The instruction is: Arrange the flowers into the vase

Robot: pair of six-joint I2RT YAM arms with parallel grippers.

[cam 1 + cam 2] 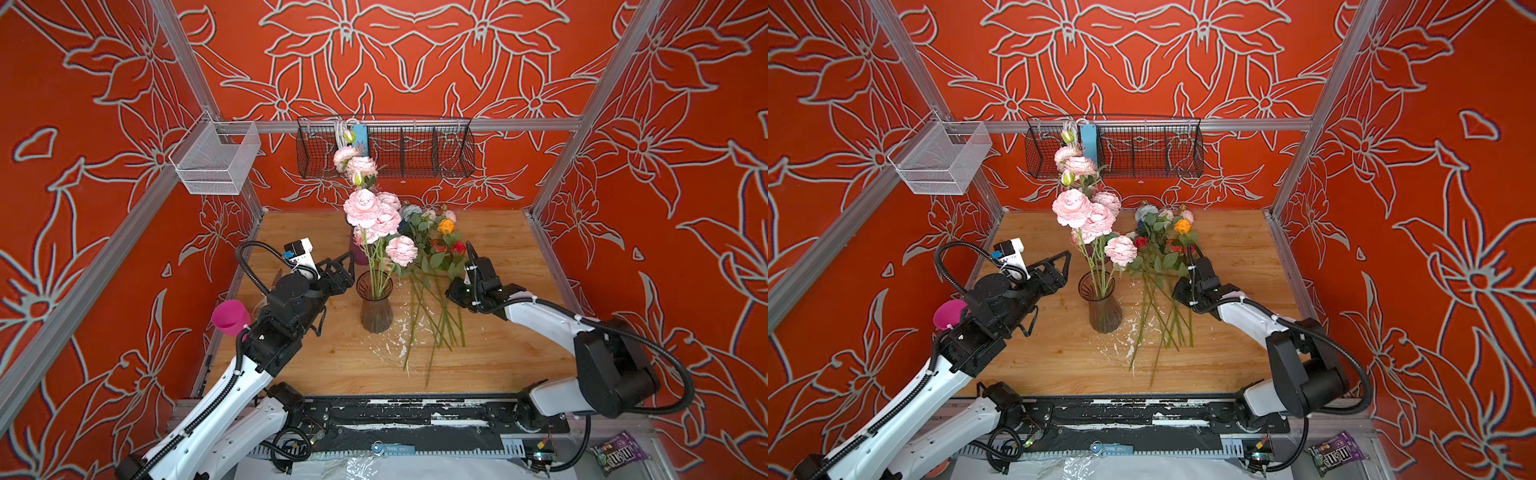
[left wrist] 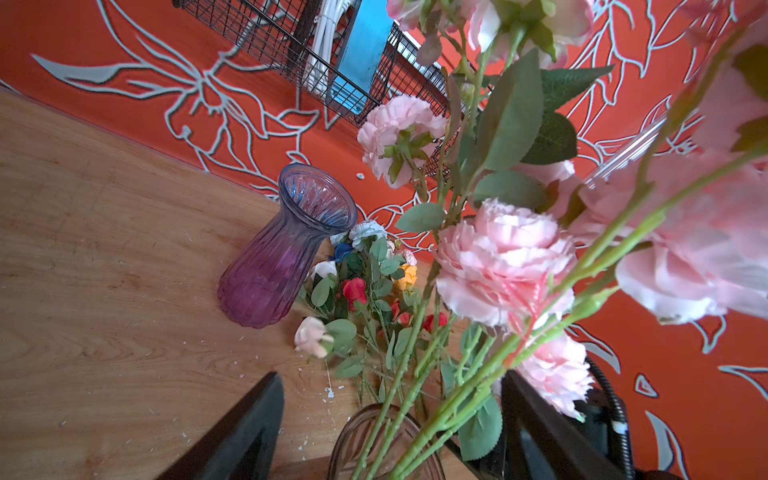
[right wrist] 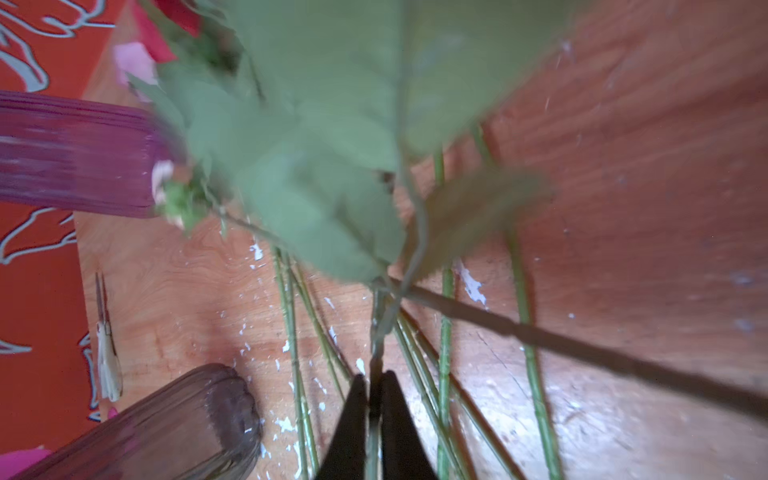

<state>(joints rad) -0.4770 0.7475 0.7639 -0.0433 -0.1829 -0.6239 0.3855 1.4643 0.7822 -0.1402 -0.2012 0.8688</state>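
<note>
My left pincer (image 1: pixel 353 268) stands wide open and holds nothing. It hangs just beside the mouth of the smoky glass vase (image 1: pixel 376 309), on the vase's left in both top views. In the left wrist view its two fingers (image 2: pixel 241 432) frame the vase rim and the green stalks rising from it. My right pincer (image 3: pixel 374 376) is closed to a narrow slot on one leafy stem (image 3: pixel 399 257). That stem runs straight out from between the fingers in the right wrist view. I cannot tell which bloom this stem carries, because blurred leaves fill the upper part of that view. The pale pink peonies (image 1: pixel 361 208) already stand upright in the smoky glass vase. Their heads reach up in front of the black wire basket (image 1: pixel 415 149) on the back wall. The remaining roses (image 1: pixel 446 237) lie in a loose bunch on the table (image 1: pixel 498 353), just right of the vase, with the red, orange, white and blue heads toward the back wall. Their bare stems (image 1: pixel 436 328) cross one another directly under my right pincer. A purple vase (image 2: pixel 282 257) stands empty behind the smoky one, touching the rose leaves. A pink cup (image 1: pixel 230 318) sits beside my left arm at the table's left edge.
</note>
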